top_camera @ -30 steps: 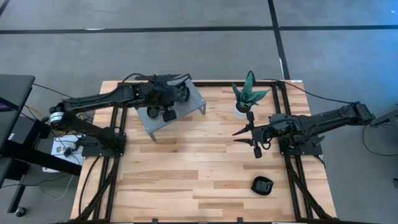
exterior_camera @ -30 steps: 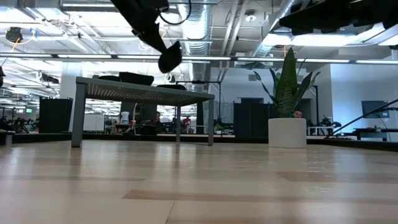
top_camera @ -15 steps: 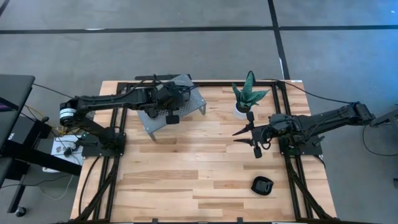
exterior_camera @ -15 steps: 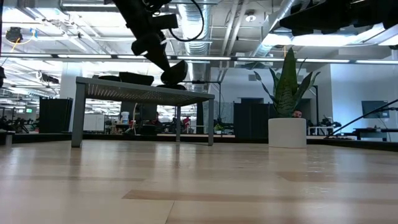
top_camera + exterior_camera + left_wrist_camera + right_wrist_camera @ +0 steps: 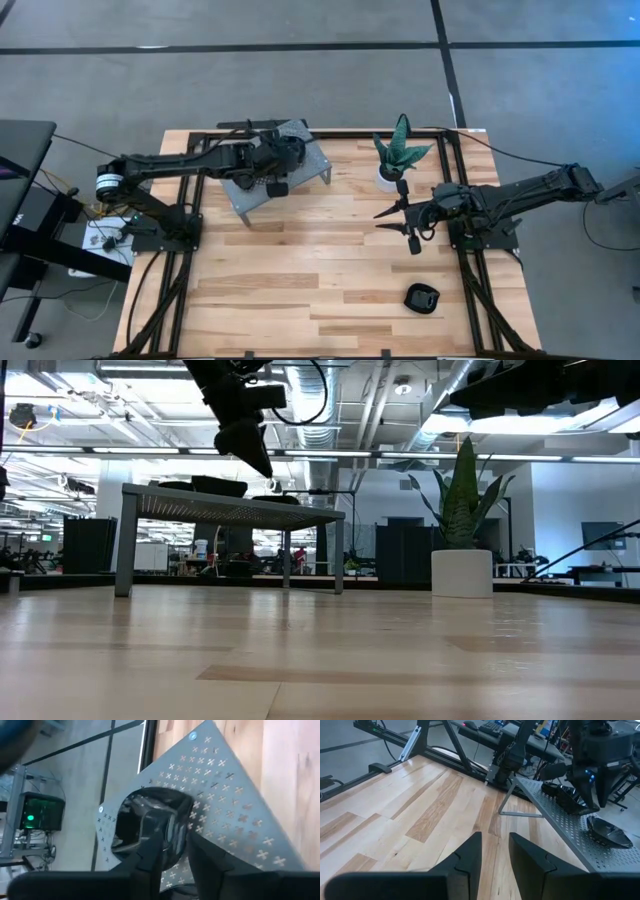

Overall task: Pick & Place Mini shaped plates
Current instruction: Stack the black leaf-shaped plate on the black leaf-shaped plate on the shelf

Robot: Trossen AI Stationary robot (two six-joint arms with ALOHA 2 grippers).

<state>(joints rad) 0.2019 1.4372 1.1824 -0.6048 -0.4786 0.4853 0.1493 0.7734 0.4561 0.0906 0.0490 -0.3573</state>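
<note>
Black glazed ware, mini shaped plates: three lie on the grey perforated stand (image 5: 310,160) near the counter's (image 5: 300,290) far left corner, one plate (image 5: 568,796) directly under the left pincer (image 5: 260,465) and two more plates (image 5: 607,831) just beside it on the same top. The left wrist view suggests dark dishes nested there, though how many I cannot tell. A further lone plate (image 5: 422,298) sits on the bare wood near the front right corner, well apart from the stand. The left pincer hangs just above the stand top, fingers parted and holding nothing, so the step in hand reads as the set-down of a plate, released. The right pincer (image 5: 385,218) waits near the right edge beside the plant (image 5: 400,150), fingers apart and empty. Next move, by judgement: lift the left arm straight clear without dragging the plate, then fetch the lone plate, probably with the nearer right arm.
</note>
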